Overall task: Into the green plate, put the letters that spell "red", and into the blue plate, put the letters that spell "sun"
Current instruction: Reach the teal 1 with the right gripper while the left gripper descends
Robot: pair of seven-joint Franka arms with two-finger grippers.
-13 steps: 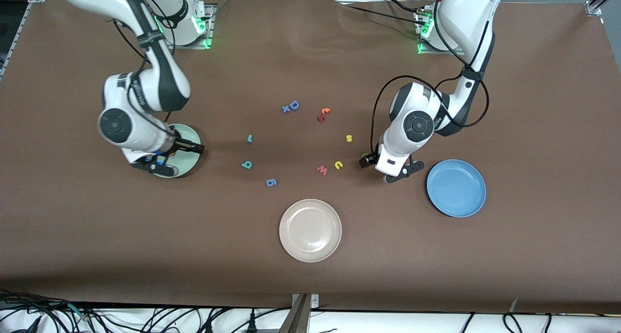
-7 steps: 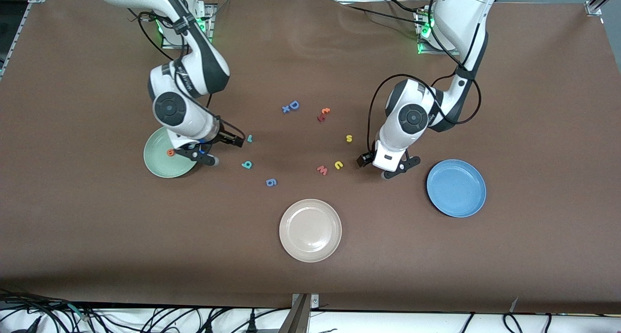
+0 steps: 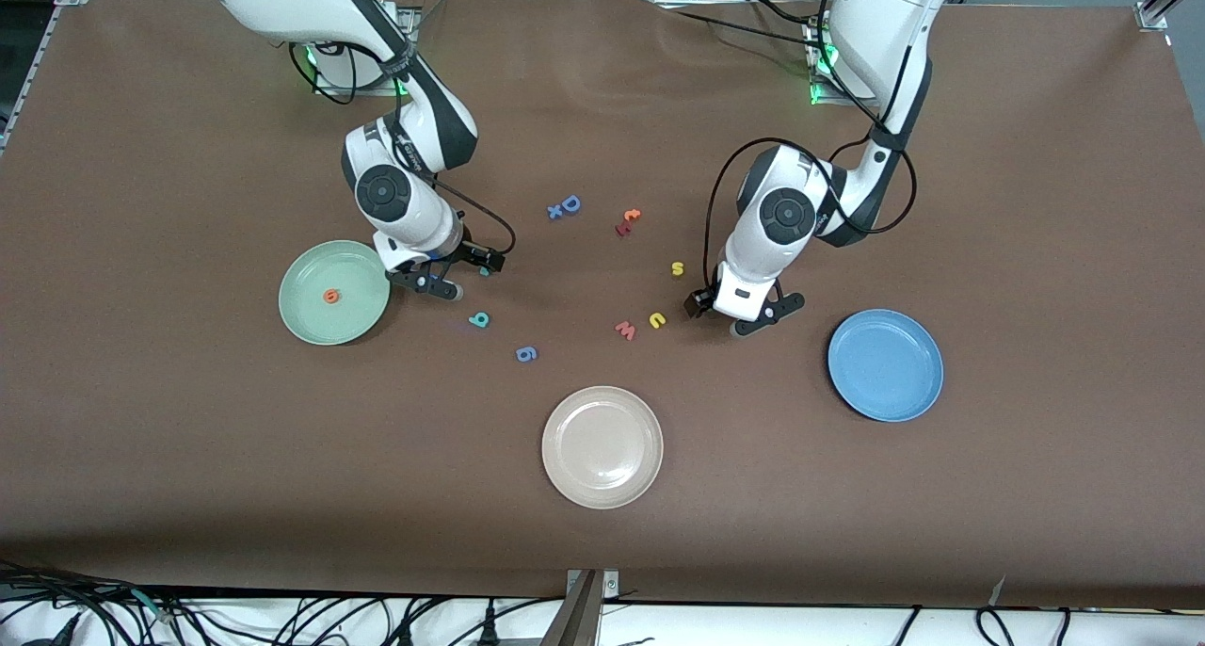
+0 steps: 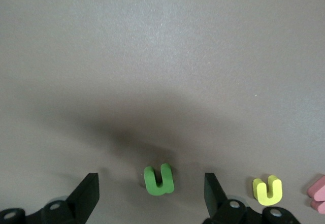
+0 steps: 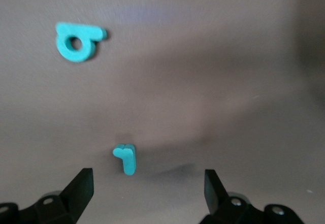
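Straddling green "n" (image 4: 159,180), left hand (image 4: 151,196) wide; right hand (image 5: 149,192) wide over teal "r" (image 5: 126,158)

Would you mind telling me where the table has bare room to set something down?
Bare cloth lies between the beige plate and the blue plate, and nearer the camera than the green plate. The middle is crowded with loose letters, like the red w.

Left gripper (image 3: 718,314) low, jaws spread; right gripper (image 3: 468,279) — likewise.
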